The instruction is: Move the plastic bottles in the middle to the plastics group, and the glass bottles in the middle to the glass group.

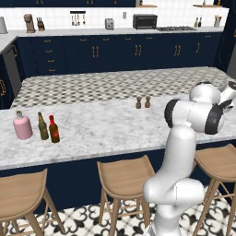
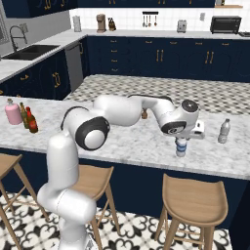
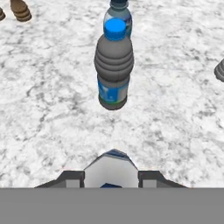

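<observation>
1. Pinching a small water bottle (image 2: 181, 149) with the gripper (image 2: 181, 142), right of centre in the right base view, low over the marble counter (image 2: 136, 144).
2. Seeing that same grip at the bottom centre of the hand view: dark fingertips (image 3: 72, 177) pressing in on either side of the bottle's pale shoulder.
3. Looking past the grip at a grey-bodied bottle with a blue cap (image 3: 113, 65), standing upright in the upper middle of the hand view.
4. Catching a dark blue-tinted bottle (image 3: 118, 11) just behind it, at the top edge, partly hidden.
5. Noting a clear bottle with a pale cap (image 2: 223, 131) standing upright at the right of the right base view, apart from the gripped bottle.
6. Finding the glass at the left of the left base view: a pink flask (image 1: 22, 126), then an olive-green bottle (image 1: 43, 126), then a red-brown bottle (image 1: 54, 130) just beside it, all upright in a tight row.
7. Spotting two small brown shakers (image 1: 142, 102) standing side by side mid-counter in the left base view.
</observation>
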{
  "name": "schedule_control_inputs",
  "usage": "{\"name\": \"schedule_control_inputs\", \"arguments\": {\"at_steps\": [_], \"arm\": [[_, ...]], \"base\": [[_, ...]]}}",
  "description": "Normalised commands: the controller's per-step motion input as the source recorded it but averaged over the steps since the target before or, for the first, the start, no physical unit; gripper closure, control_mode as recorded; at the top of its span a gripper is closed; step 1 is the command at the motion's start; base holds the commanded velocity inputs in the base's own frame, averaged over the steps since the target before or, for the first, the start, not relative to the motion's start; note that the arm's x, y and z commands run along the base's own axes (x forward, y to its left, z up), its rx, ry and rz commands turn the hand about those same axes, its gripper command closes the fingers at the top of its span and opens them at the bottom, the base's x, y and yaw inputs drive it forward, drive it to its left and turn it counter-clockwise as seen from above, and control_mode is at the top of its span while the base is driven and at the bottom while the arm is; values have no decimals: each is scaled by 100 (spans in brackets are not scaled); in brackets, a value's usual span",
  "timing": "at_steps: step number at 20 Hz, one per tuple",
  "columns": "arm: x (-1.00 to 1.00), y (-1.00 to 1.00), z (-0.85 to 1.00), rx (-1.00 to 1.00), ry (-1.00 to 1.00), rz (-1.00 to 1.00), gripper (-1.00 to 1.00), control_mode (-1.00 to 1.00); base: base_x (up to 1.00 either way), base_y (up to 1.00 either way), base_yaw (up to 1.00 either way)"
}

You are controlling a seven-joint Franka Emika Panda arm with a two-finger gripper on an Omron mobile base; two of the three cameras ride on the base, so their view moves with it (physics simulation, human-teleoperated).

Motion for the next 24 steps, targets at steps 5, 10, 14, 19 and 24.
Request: {"name": "schedule_control_inputs", "arguments": {"at_steps": [5,10,14,19,24], "arm": [[29,0,0,0,0,0,100,-100],[21,0,-22,0,0,1,100,-100],[20,0,-35,0,0,1,100,-100],[16,0,-42,0,0,1,100,-100],[8,4,-7,0,0,1,100,-100]], "base": [[0,0,0],[0,0,0],[0,0,0],[0,0,0],[0,0,0]]}}
